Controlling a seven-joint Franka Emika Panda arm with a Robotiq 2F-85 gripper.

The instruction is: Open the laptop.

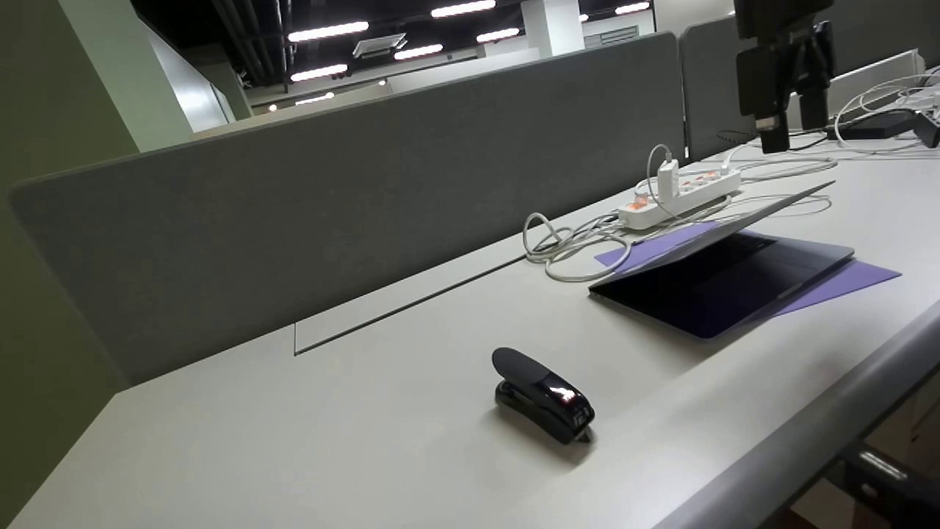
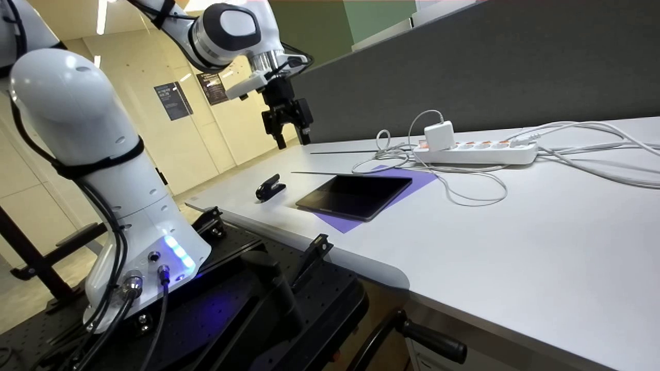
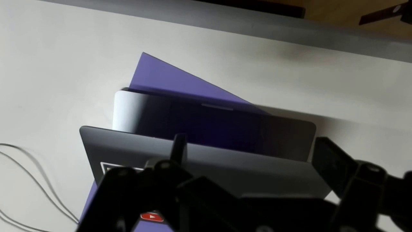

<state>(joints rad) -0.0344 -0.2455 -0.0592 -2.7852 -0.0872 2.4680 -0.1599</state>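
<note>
One gripper [image 2: 294, 141], both fingers spread, hangs above one laptop [image 2: 356, 198], its lid partly raised. One purple sheet [image 1: 841, 285] lies beneath the laptop. One white power strip [image 2: 474, 156] and one black stapler [image 1: 543, 394] sit apart from the laptop.

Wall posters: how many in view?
2, in an exterior view, on the pale wall: one poster on the left, the other poster to its right, seen just below the robot arm. The arm may hide more.
</note>
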